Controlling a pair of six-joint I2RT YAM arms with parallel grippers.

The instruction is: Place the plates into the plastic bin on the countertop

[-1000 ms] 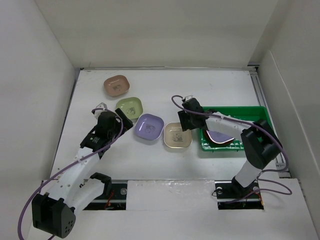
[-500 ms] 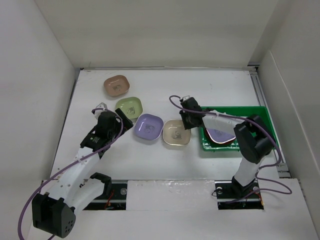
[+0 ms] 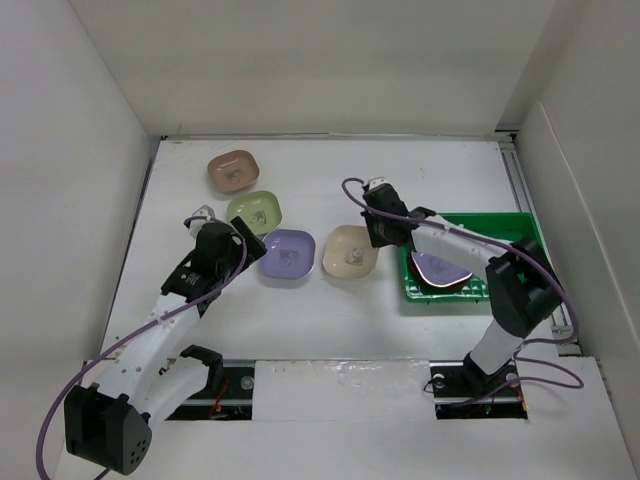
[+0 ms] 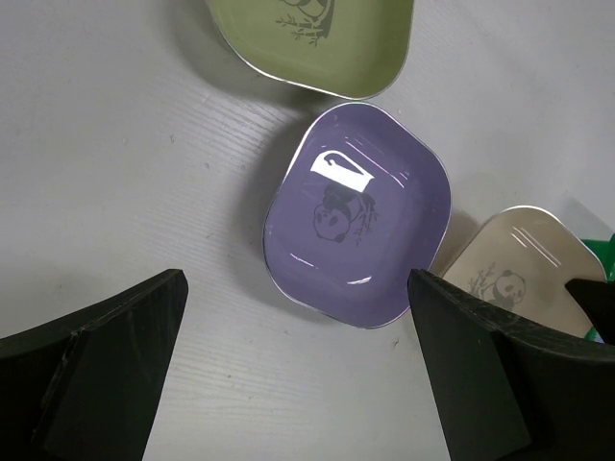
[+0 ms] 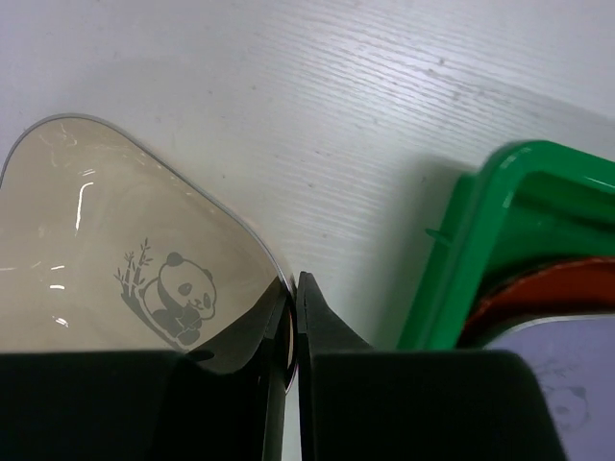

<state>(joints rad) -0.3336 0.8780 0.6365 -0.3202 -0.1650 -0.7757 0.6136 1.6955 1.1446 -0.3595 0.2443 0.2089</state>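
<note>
1. Right fingers are closed narrow, pinching the rim of the cream plate at the edge nearest the bin. I cannot tell whether the plate is off the surface.
2. Key relation: the bin wall lies just beside the grip point, on the robot's right. The body of the plate extends left of the fingers, away from the bin. Judgement: the carry has to go right until the whole plate is past the near wall, and high enough to clear that wall.
3. In the top view the bin's long axis runs left to right. Its left end holds a red plate with the stacked lavender plate on top. Bare ribbed floor shows toward the right end, so there is probably room there.
4. Left fingers are spread wide and hold nothing, above the loose lavender plate. They are well apart from the bin, so the right arm is the nearer one.
5. The light green plate and tan-pink plate lie further left on the surface, not yet binned.
</note>
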